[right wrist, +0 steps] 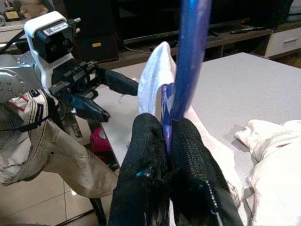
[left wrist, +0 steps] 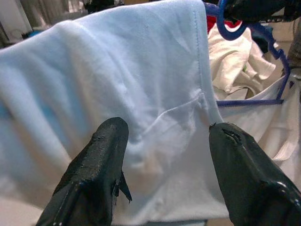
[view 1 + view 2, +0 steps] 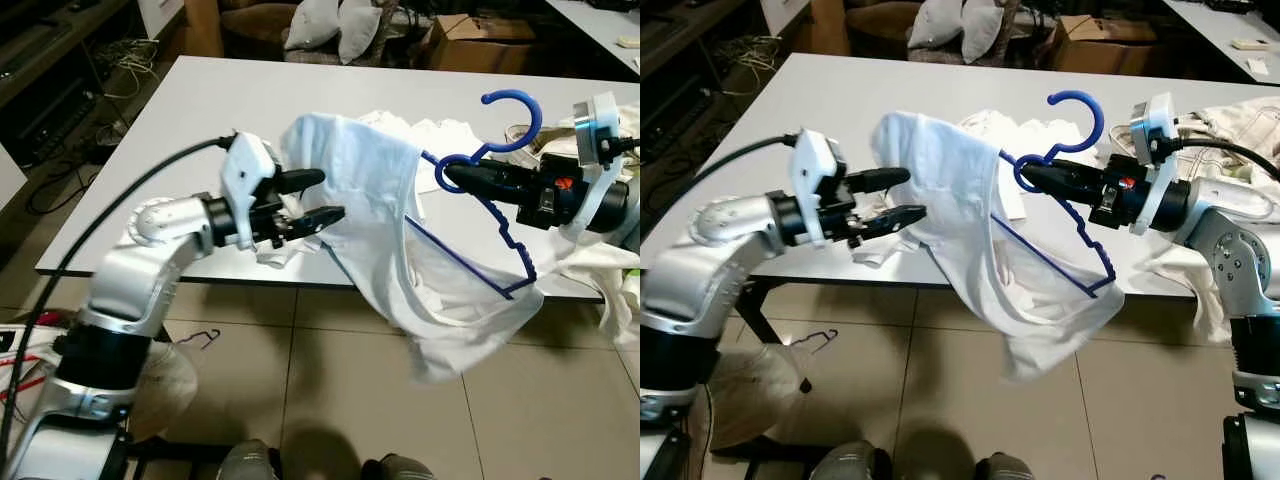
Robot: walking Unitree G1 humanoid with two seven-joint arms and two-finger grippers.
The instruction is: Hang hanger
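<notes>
The right hand (image 3: 1032, 177) is clamped on the neck of the blue plastic hanger (image 3: 1072, 190), held over the near edge of the white surface (image 3: 200, 120). A pale blue cotton shirt (image 3: 375, 230) drapes it. The left hand (image 3: 318, 200), fingers parted, holds nothing beside the cloth. Hanging up remains, I judge. Cushions (image 3: 335, 25) and a cardboard box (image 3: 480, 40) lie far behind; tiled floor (image 3: 330, 400) below.
</notes>
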